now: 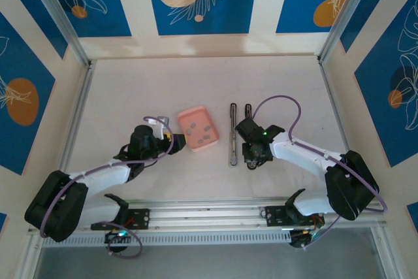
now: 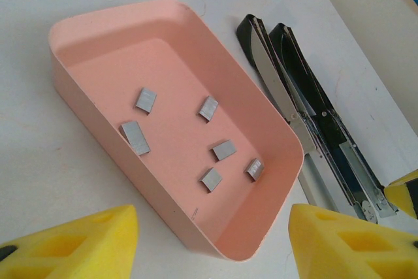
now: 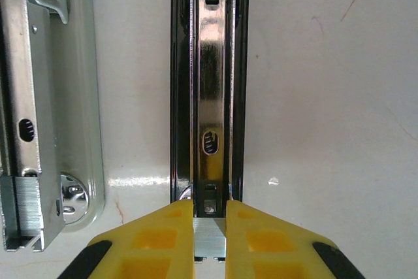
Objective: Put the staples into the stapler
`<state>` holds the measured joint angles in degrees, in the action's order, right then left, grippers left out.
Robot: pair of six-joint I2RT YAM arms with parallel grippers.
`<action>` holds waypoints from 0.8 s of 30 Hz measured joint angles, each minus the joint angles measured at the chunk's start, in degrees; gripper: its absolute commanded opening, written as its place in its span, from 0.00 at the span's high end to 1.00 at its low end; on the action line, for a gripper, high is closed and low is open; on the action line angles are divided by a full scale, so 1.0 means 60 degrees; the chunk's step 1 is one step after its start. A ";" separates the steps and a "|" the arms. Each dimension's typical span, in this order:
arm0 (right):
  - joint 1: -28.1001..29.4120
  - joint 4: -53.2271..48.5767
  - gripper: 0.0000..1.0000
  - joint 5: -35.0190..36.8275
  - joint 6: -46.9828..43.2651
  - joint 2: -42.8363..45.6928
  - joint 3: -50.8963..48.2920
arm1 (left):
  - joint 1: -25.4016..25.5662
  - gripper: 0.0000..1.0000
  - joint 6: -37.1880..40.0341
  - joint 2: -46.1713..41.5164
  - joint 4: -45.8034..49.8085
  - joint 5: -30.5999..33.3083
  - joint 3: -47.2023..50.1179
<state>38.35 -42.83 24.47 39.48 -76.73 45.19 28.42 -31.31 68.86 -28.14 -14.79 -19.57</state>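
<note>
The right gripper (image 3: 209,243) is clenching one small silver staple strip (image 3: 209,236) between its yellow fingers, at the near end of the black stapler's (image 3: 210,96) open channel. Whether the strip is touching the channel is unclear. Two staplers are lying unfolded on the white table (image 1: 130,96), side by side, just right of a pink tray (image 2: 163,57). Six more staples (image 2: 224,150) are lying scattered inside the tray. The left gripper (image 2: 212,217) is hanging released, its fingers spread wide at the tray's near corner.
</note>
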 measured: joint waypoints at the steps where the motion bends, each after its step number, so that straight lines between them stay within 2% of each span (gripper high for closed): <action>1: 0.0000 0.0000 0.84 0.0000 0.0000 0.0000 0.0000 | 0.0000 0.38 0.0000 0.0000 0.0000 0.0000 0.0000; 24: 0.0000 0.0080 0.84 -0.0076 0.0004 -0.0022 -0.0055 | 0.0000 0.38 0.0000 0.0117 -0.0025 0.0000 0.0000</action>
<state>38.35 -42.35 24.01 39.51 -76.86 44.86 28.42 -31.31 69.56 -28.29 -14.79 -19.57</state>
